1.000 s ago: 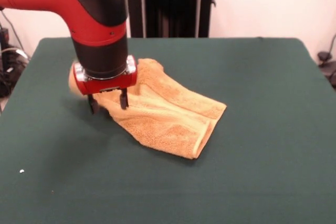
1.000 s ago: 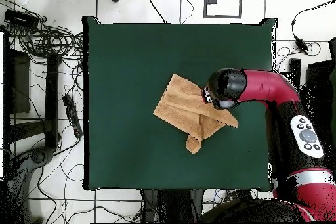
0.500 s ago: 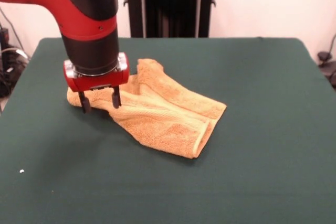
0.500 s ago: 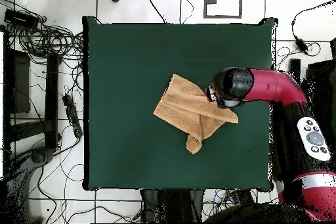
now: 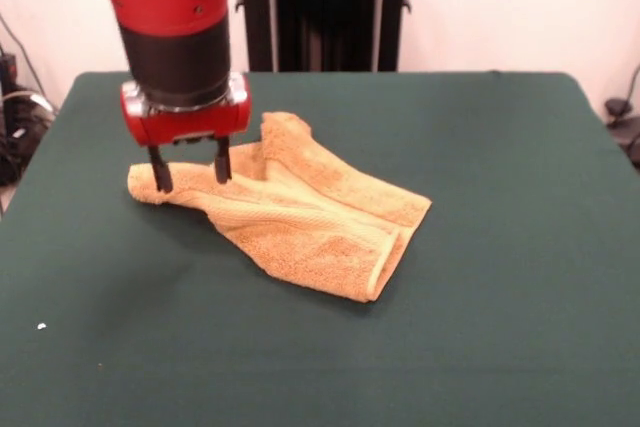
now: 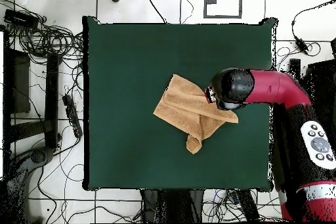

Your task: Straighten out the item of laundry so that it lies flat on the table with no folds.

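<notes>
Front view: the towel (image 5: 300,217) lies crumpled on the green tabletop (image 5: 500,277), left of centre. It spreads from a narrow rolled tip at the left to a wider folded end at the lower right, where a doubled hem edge curls up. A second lobe bunches up at its top, just right of the arm. Folds and ridges run across the cloth. The claw (image 5: 188,169) hangs from the red and black arm (image 5: 180,37) above the towel's left tip, its two dark fingers (image 5: 158,171) spread apart with nothing between them. The left finger's tip is in the air, seen in front of the rolled tip of the cloth. The right finger stands in front of the cloth further in.

Overhead view: the towel (image 6: 190,111) sits a little right of the tabletop's (image 6: 125,70) centre, as a rough, uneven shape with one narrow flap pointing toward the bottom edge. The arm (image 6: 262,90) reaches in from the right, and its rounded head covers part of the towel's upper right edge, hiding the claw. Cables (image 6: 39,37) lie on the floor left of the tabletop.
</notes>
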Robot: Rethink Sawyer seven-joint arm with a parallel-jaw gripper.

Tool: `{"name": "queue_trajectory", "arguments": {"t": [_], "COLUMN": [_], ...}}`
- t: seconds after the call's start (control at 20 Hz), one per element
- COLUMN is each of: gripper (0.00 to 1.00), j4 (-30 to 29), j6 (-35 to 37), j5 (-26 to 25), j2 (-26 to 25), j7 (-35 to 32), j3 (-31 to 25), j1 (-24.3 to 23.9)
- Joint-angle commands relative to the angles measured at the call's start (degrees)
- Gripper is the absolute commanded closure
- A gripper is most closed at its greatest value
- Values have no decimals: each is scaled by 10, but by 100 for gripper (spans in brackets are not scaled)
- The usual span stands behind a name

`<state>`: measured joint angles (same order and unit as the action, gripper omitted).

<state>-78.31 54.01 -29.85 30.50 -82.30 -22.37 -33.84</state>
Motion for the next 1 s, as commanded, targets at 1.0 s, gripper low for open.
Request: {"name": "queue_trajectory", "arguments": {"t": [1.0], "gripper": [0], "j4": [-172], "j6": [-227], "j5": [81], "j2": [-9], "j7": [-147], "j3": [12], "j1": [108]}}
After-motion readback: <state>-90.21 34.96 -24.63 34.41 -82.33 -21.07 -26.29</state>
